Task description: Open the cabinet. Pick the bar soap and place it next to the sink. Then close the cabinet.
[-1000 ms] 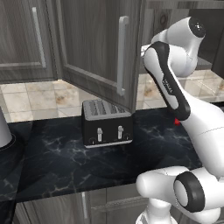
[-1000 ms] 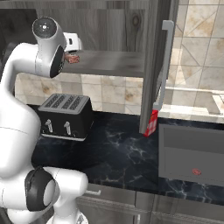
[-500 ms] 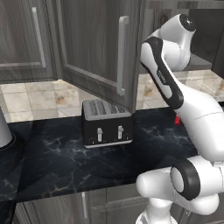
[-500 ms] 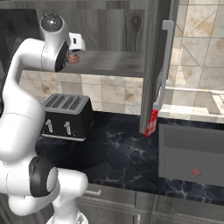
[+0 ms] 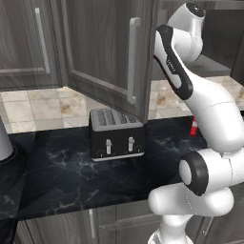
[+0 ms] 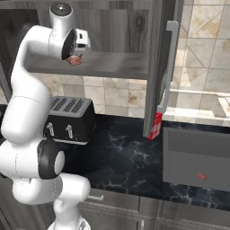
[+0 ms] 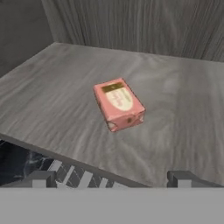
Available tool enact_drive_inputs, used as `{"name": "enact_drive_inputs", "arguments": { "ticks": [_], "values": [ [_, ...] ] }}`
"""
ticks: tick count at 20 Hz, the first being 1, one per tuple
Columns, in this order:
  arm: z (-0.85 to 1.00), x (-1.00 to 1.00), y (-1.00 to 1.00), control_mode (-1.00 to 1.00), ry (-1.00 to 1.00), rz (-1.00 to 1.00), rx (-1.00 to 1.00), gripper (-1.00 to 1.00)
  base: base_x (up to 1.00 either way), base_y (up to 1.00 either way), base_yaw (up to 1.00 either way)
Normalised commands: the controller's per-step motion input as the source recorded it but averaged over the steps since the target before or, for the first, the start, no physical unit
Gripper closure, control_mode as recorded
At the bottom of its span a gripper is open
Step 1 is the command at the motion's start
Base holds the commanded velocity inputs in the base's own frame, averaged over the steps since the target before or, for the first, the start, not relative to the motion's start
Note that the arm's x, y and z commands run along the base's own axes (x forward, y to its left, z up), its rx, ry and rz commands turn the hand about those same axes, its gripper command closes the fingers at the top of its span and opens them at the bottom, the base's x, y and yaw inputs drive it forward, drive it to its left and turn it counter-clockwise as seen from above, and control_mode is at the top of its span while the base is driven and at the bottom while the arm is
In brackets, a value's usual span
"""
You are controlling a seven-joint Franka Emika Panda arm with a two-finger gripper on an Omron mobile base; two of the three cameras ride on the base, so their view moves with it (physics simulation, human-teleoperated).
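- Hand view looks down along the gripper [image 7: 112, 179], whose two dark fingertips [image 7: 40, 178] stand wide apart at the bottom edge with nothing between them.
- One bar soap [image 7: 118, 104], a small pink block with a pale label on top, lies flat on the pale grey shelf [image 7: 183, 131] ahead of the fingertips, not touching them, turned at an angle to the shelf's front edge.
- Below that front edge, the hand view catches the slots of the toaster [image 7: 74, 177] underneath.
- Right base view shows the hand raised to the shelf inside the cabinet [image 6: 155, 67], with the bar soap [image 6: 73, 60] a small pink spot just beside the hand on the shelf's front part.
- Right base view alone gives the sink [image 6: 197, 157], a dark grey basin set in the black marbled surface [image 6: 121, 157], well to the right of the soap and lower.
- A red-and-white packet [image 6: 155, 126] stands on the surface between toaster and sink, partly behind the open right door.
- Left base view shows the left door [image 5: 109, 52] swung open over the toaster [image 5: 116, 134], and the arm reaching up behind it; the soap is hidden here.
- Count: two open doors with silver bar handles, one toaster, one packet, one soap, one sink.
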Motion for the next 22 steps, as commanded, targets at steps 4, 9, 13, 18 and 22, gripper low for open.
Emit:
{"name": "enact_drive_inputs", "arguments": {
  "ticks": [4, 9, 13, 18, 22],
  "values": [
    [-0.04, 0.01, 0.0, -1.0, 0.0, 0.0, 0.0, -1.0, 0.0, 0.0, 0.0],
    [-0.27, 0.0, 0.06, -1.0, 0.0, 0.0, 0.0, -1.0, 0.0, 0.0, 0.0],
    [-0.4, 0.01, 0.09, -1.0, -0.05, 0.0, 0.0, -1.0, 0.0, 0.0, 0.0],
    [-0.15, 0.0, 0.11, -1.0, -0.05, 0.0, 0.0, -1.0, 0.0, 0.0, 0.0],
    [0.0, 0.01, 0.09, -1.0, -0.07, 0.0, 0.0, -1.0, 0.0, 0.0, 0.0]
  ]
}}
